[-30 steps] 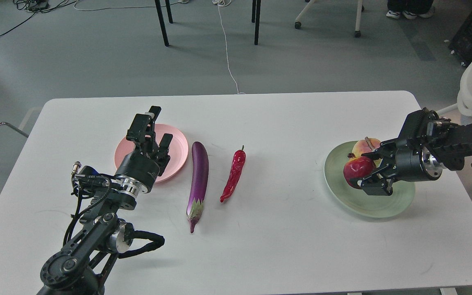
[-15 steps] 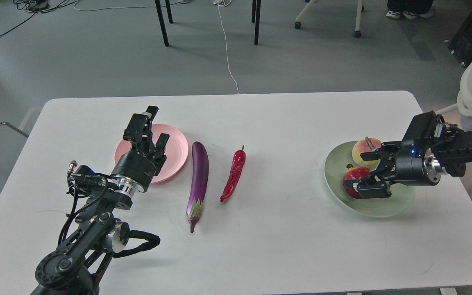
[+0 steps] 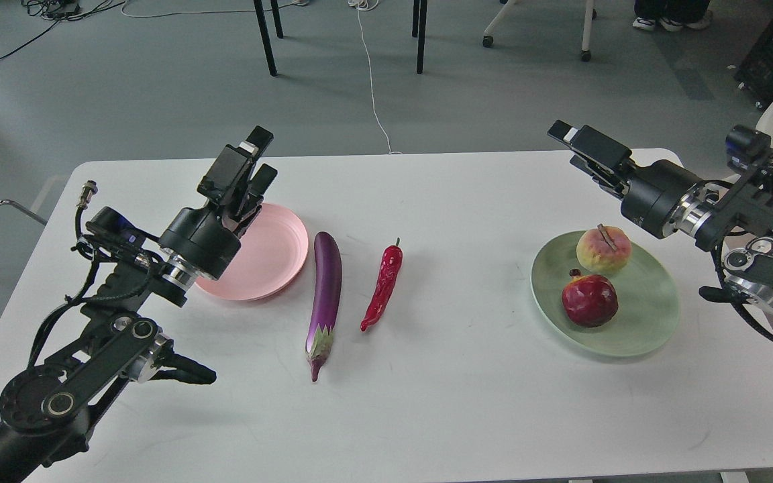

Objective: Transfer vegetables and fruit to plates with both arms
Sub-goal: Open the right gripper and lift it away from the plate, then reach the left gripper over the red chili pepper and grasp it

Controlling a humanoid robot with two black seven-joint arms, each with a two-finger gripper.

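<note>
Now pomegranate (image 3: 590,301) and peach (image 3: 604,249) on green plate (image 3: 648,322), eggplant (image 3: 325,289) and chili (image 3: 382,288) on table (image 3: 453,396) beside empty pink plate (image 3: 272,261), left gripper (image 3: 252,176) fingers parted above it, right gripper (image 3: 578,144) raised, finger state unclear.

— What are the finishes like?

— The eggplant (image 3: 327,284) is smooth and glossy; the chili pepper (image 3: 382,285) shines too but looks wrinkled. Both plates, pink (image 3: 266,253) and green (image 3: 648,315), look like smooth matt plastic, though I can't be sure. The pomegranate (image 3: 589,300) has a slight sheen, the peach (image 3: 603,249) looks dull.

— And the arms?

— Matt black casing behind the jaws, with bright polished metal rings (image 3: 680,216). The table (image 3: 467,389) is matt white, faintly scuffed.
</note>
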